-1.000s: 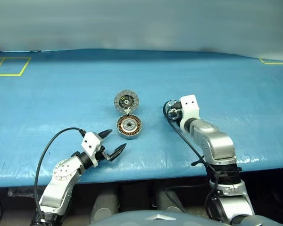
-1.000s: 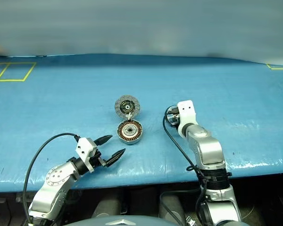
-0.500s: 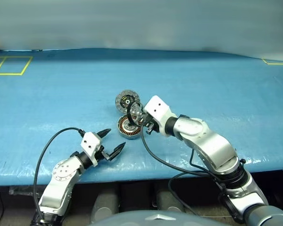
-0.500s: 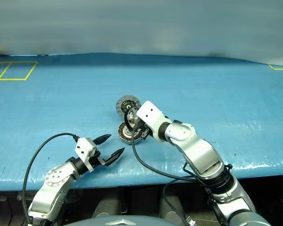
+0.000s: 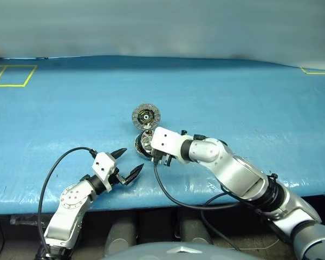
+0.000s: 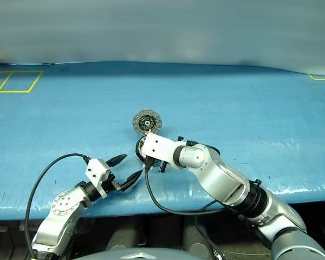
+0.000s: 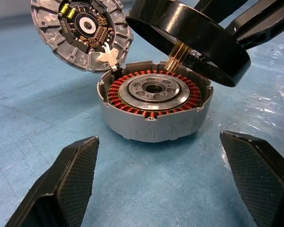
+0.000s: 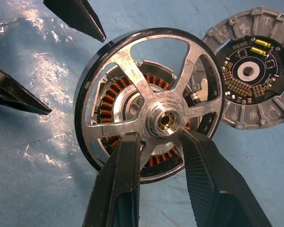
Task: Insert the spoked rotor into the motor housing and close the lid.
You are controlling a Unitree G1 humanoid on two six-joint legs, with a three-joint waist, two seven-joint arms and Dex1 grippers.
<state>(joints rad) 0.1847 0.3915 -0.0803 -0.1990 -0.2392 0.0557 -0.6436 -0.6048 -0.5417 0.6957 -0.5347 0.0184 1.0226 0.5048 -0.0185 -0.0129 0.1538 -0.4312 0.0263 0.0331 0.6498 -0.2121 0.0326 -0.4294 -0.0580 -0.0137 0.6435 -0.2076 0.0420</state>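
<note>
While the right gripper (image 8: 158, 156) pinches the spoked rotor (image 7: 189, 38) tilted over the motor housing (image 7: 154, 106), left gripper (image 7: 163, 184) open, it risks jamming on the rim.

The motor housing (image 7: 154, 106) stands on the worktop (image 5: 249, 97) near its middle, toward the near edge. The lid (image 5: 145, 116) lies just beyond it, on its far side, touching or nearly touching its rim. The spoked rotor (image 8: 149, 104) hangs tilted just above the housing, held at its hub by the right tool (image 8: 157, 142), whose arm reaches in from the right. The left tool (image 5: 125, 164) sits nearer and to the left of the housing, apart from it.
</note>
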